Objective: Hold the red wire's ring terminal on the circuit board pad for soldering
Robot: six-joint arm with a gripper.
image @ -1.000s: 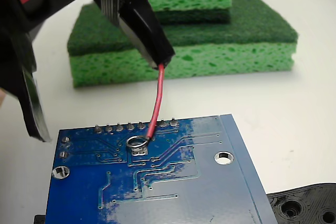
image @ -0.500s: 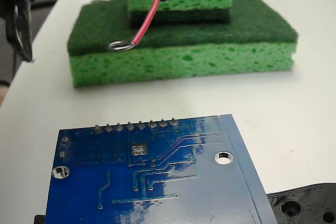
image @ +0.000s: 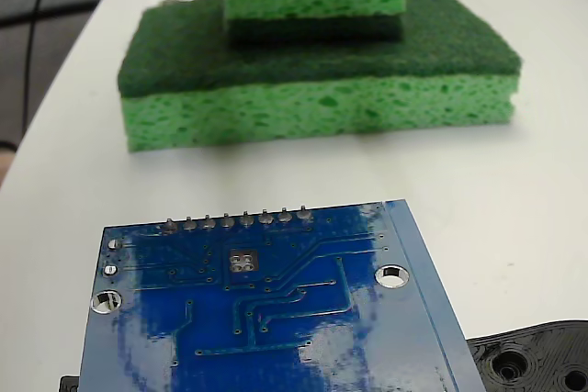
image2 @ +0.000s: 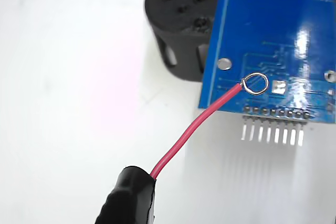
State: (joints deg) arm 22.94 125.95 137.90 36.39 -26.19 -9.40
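On the white counter [image: 514, 181] lies the board [image: 276, 319], and my jaws [image2: 128, 198] pinch the thin, bendy wire [image2: 194, 129] near its end, ring [image2: 256, 83] up high.

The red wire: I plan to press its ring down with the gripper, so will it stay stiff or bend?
The red wire probably springs rather than flops: it juts from the gripper unsupported, in a gentle curve. Being thin, it would likely bow under pressure, letting the ring terminal wander.
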